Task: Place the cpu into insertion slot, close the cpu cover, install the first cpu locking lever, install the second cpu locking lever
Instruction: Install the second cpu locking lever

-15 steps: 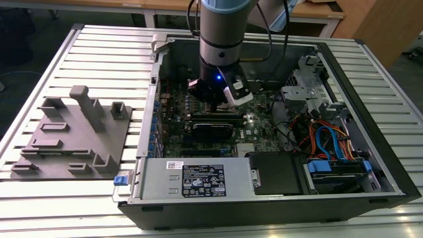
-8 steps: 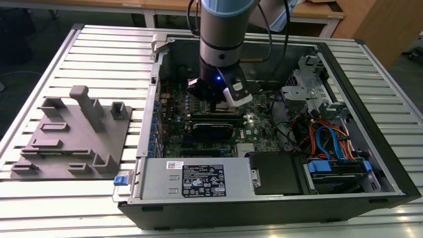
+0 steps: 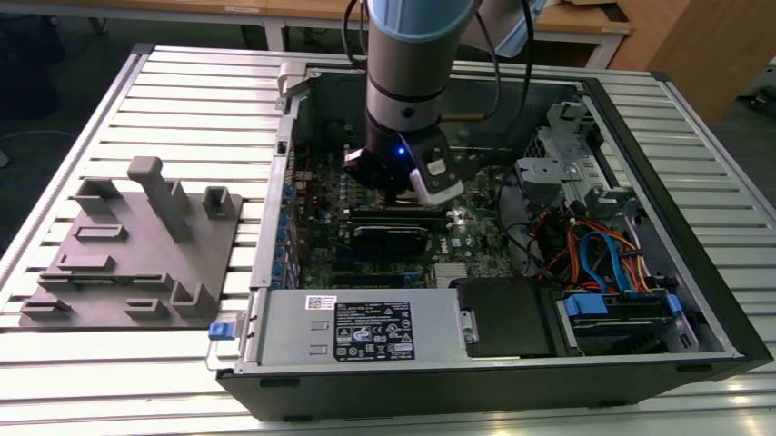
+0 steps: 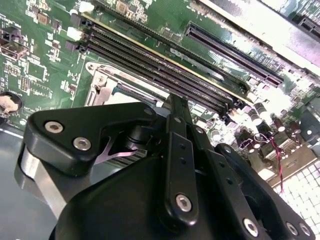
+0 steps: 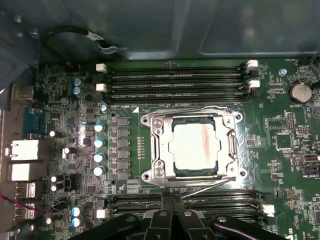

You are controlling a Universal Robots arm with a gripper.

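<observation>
In the first wrist view the cpu [image 5: 196, 146], pale silver-grey, lies flat in the insertion slot [image 5: 148, 176] on the green board. The cpu cover [image 5: 159, 145] lies down around it, and the chip shows through the cover's window. One wire lever [image 5: 190, 111] runs along the socket's far edge. A second lever [image 5: 210, 187] slants off the near corner towards the memory slots. My gripper [image 5: 171, 201] is shut, its tips just off the socket's near edge, close to that slanting lever's end. In the second wrist view the gripper [image 4: 177, 102] points at the socket's metal rim [image 4: 102, 82].
The arm [image 3: 406, 82] reaches down into the open computer case [image 3: 679, 227]. Long black memory slots [image 5: 175, 80] flank the socket on both sides. A black-labelled power supply box [image 3: 352, 331] sits at the case front. A grey fixture plate [image 3: 134, 245] lies on the exterior view's left.
</observation>
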